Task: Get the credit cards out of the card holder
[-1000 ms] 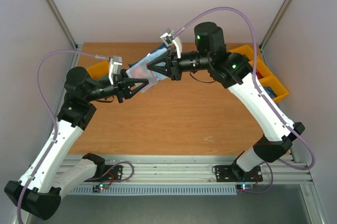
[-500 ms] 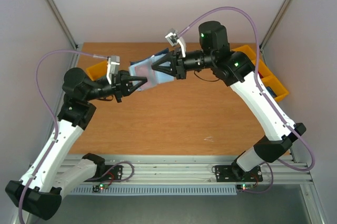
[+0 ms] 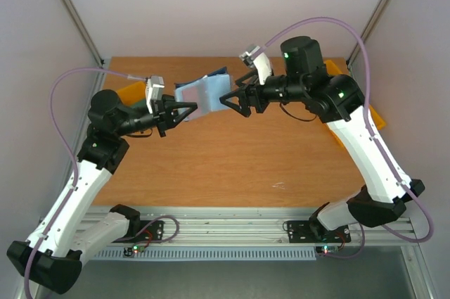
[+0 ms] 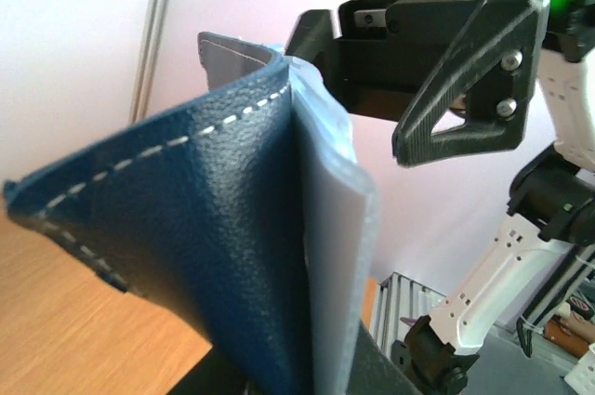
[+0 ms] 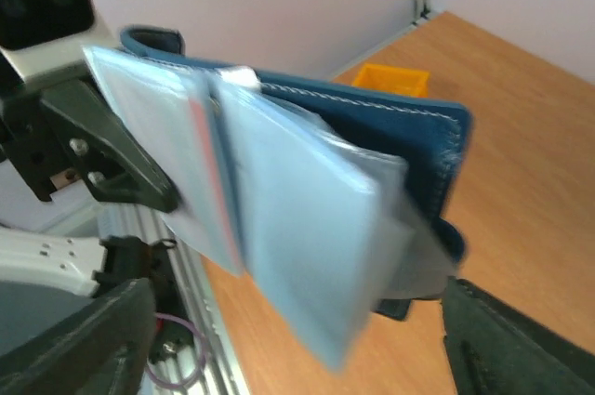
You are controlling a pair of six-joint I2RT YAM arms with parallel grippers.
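While the left gripper (image 3: 188, 110) pinches the card holder (image 3: 204, 93) aloft, the right gripper (image 3: 227, 99) hangs wide open beside it.

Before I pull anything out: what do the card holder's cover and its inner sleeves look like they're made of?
Card holder cover: navy leather or faux leather, going by the pebbled grain and the pale stitching along the edge; I cannot tell which. Inner sleeves: thin, flexible plastic, probably vinyl, since they look pale blue, translucent and slightly glossy.
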